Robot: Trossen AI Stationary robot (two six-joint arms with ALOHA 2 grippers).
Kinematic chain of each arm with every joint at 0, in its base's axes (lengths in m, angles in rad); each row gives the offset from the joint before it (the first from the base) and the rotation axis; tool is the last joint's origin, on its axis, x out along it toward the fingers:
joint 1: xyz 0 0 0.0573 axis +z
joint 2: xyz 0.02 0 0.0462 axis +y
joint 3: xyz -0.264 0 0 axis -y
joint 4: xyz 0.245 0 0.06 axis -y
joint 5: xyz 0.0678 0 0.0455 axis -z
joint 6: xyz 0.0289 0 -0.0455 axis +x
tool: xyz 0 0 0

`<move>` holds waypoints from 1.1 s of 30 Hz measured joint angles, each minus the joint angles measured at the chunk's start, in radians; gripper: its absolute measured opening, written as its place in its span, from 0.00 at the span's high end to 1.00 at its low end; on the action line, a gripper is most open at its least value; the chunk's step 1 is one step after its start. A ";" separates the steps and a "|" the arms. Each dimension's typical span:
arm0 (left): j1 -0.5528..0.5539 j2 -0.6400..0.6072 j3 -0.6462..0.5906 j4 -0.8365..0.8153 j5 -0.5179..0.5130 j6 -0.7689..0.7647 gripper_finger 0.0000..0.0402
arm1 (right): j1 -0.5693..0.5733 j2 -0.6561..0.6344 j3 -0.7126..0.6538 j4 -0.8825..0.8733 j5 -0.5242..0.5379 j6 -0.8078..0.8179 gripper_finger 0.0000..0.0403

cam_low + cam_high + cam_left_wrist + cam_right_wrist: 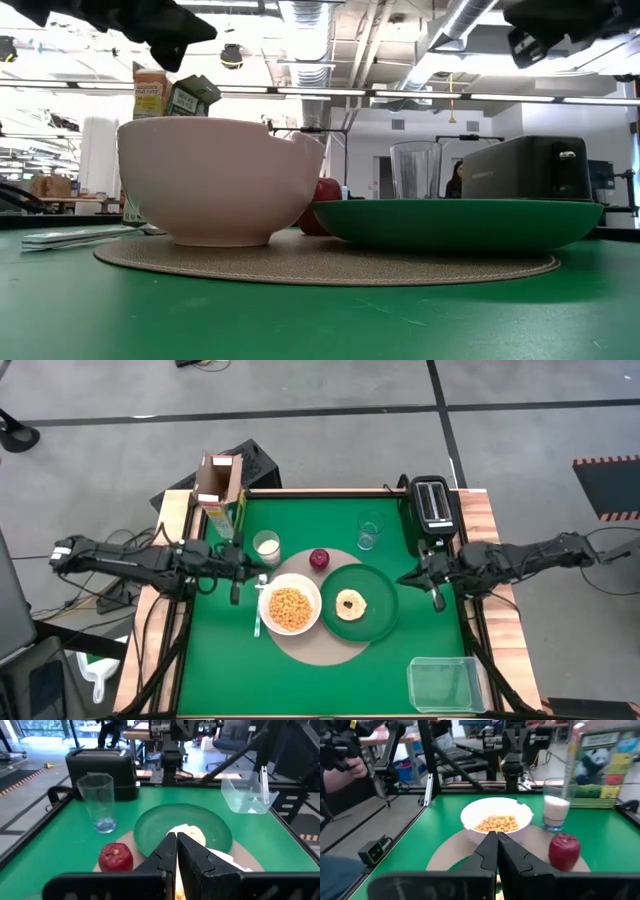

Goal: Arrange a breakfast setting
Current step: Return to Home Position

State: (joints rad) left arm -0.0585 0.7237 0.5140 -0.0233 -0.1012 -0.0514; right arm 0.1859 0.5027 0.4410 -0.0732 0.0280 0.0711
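Observation:
A round tan mat lies mid-table. On it sit a white bowl of cereal, a dark-green plate bearing a small bagel, and a small red fruit. A spoon lies left of the bowl. The yellow-green cereal box stands open at the far left. My left gripper is shut and empty, left of the bowl. My right gripper is shut and empty, right of the plate.
A glass of milk stands beside the cereal box. An empty clear glass and a black toaster stand at the far right. A clear plastic tub sits at the near right corner. A person's hand shows beyond the table.

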 joint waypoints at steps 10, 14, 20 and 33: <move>0.071 -0.076 -0.018 -0.032 0.018 0.023 1.00 | -0.071 -0.288 -0.134 -0.013 -0.003 0.025 0.91; 0.091 -0.192 -0.119 0.025 -0.006 0.009 1.00 | -0.072 -0.403 -0.183 -0.039 -0.003 0.048 0.91; 0.127 -0.386 -0.251 0.036 0.011 -0.061 1.00 | -0.071 -0.501 -0.239 -0.048 0.005 0.086 0.93; 0.129 -0.665 -0.434 0.033 0.011 -0.085 1.00 | -0.098 -0.501 -0.283 -0.005 0.024 0.108 0.93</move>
State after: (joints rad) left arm 0.0704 0.0589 0.0800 0.0097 -0.0899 -0.1359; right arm 0.0879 0.0021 0.1577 -0.0785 0.0521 0.1791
